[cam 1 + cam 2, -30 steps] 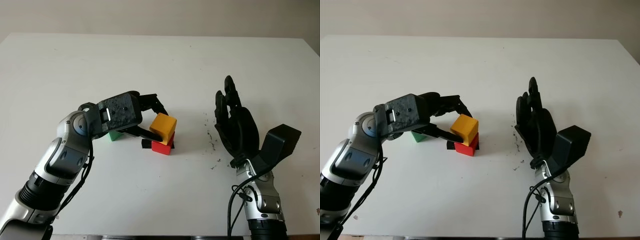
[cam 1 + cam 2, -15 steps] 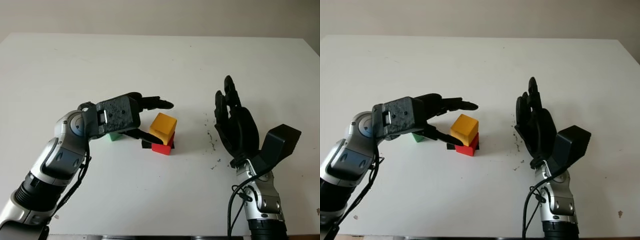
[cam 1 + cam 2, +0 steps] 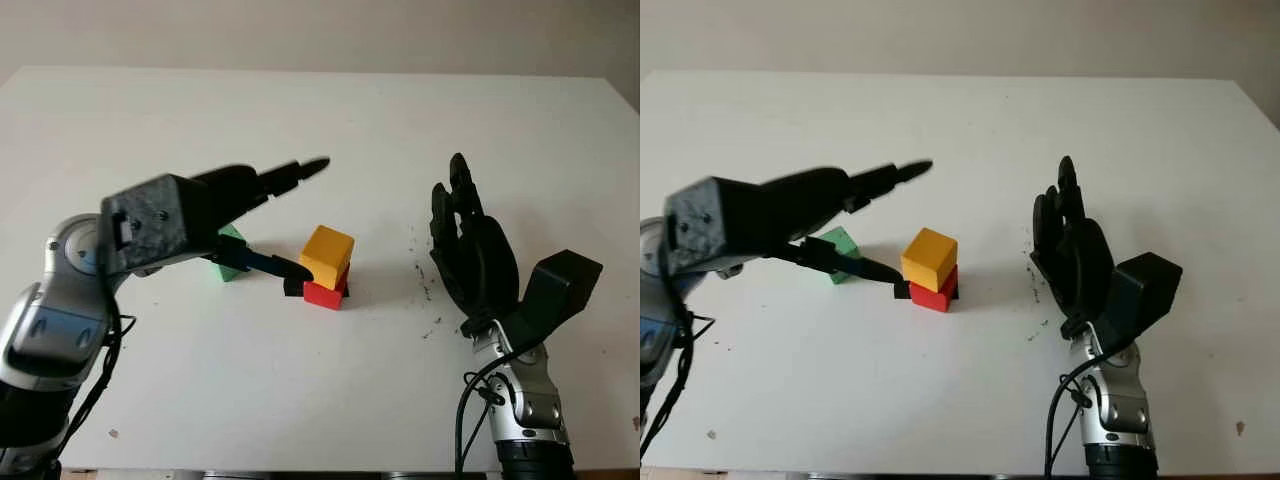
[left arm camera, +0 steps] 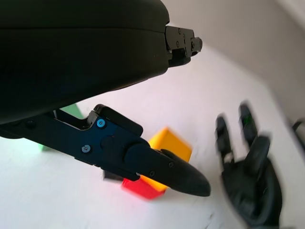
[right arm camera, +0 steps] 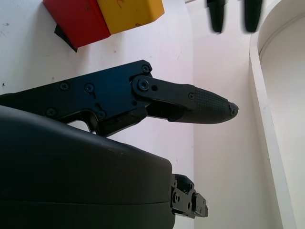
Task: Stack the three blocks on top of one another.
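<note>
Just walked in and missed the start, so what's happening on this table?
The robot is stacking blocks. The yellow block sits on the red block. The left hand is open, raised beside that stack. The green block sits alone on the table, not yet stacked. The right hand is open, off to the side.

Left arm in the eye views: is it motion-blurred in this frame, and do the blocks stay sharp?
Left eye view: the left hand and its forearm are smeared, fingers streaked; the yellow block on the red block is crisp, as is the green block. Right eye view: same smear on that arm; the open right hand is sharp. Left wrist view: the blocks look soft.
</note>
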{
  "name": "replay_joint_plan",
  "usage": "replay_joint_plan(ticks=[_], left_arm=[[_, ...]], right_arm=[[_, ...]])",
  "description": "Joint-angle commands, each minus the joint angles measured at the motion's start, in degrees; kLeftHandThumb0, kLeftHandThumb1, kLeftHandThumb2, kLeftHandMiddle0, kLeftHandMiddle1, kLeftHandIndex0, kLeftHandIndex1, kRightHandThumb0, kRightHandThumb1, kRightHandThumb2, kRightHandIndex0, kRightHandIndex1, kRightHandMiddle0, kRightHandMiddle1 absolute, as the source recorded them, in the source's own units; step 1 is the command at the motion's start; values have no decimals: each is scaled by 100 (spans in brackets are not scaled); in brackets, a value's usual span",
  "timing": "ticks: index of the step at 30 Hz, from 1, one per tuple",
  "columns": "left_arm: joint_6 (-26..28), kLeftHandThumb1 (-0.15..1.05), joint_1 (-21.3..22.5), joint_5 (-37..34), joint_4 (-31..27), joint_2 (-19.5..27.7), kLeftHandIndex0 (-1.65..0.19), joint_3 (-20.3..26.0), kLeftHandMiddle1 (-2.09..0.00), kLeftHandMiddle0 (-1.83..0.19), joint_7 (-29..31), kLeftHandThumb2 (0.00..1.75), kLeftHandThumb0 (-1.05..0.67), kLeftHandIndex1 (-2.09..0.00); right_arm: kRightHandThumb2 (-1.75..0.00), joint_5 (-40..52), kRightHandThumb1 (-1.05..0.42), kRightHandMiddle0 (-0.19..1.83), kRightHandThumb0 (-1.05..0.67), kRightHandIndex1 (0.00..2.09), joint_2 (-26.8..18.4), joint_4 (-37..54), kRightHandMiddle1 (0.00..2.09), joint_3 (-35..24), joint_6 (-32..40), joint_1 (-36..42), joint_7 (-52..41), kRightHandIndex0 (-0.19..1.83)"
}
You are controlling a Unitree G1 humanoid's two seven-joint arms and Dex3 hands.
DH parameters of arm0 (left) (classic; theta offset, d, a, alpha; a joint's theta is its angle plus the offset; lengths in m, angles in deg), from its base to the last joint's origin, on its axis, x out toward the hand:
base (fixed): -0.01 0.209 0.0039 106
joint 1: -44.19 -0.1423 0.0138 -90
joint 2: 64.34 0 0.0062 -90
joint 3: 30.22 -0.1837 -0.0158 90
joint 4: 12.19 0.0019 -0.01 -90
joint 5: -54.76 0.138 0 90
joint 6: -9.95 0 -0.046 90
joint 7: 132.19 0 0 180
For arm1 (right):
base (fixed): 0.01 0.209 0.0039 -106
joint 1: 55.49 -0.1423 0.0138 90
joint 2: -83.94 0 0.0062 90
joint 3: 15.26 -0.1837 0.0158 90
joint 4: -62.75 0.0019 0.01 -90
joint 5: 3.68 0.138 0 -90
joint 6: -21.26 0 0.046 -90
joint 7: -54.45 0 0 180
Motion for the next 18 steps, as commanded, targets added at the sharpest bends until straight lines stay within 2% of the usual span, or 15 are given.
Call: replay_joint_plan(ticks=[1,4,6,8,11,14,18], left_arm=[[-67,97,-68,-140,-111,-133,9,497,-6,16,-371,7,-77,-6],[-203,103,-137,-329,-56,-327,6,972,-8,8,-902,11,-76,-7],[-656,104,-199,-336,210,-409,3,1165,-8,4,-1205,20,-72,-7],[-1124,105,-307,-104,498,-422,-2,1235,-9,-1,-1584,23,-69,-9],[-1514,105,-557,628,755,-96,-5,1026,-6,1,-1952,13,-71,-8],[-1977,101,-796,1140,976,262,-2,840,-7,-3,-1928,8,-72,-6],[-2641,95,-751,1003,1585,725,-10,713,-5,-3,-1296,4,-67,-8]], right_arm=[[-59,35,-105,-19,-69,0,7,-15,0,-11,-83,-6,-20,-19],[-58,105,-105,-19,-69,0,11,-67,0,-52,-128,-37,-69,-19],[-59,102,-105,-19,-68,0,-7,-52,0,-59,-94,-60,-49,-19],[-59,89,-105,-19,-68,0,-32,-5,0,-62,-47,-82,-19,-19],[-59,133,-105,-19,-67,0,-53,-4,0,-91,-59,-127,-46,-19],[-59,236,-105,-19,-67,0,-60,-3,0,-137,-20,-177,-76,-19],[-59,209,-105,-19,-66,0,-119,-27,0,-153,-48,-213,-102,-19]])
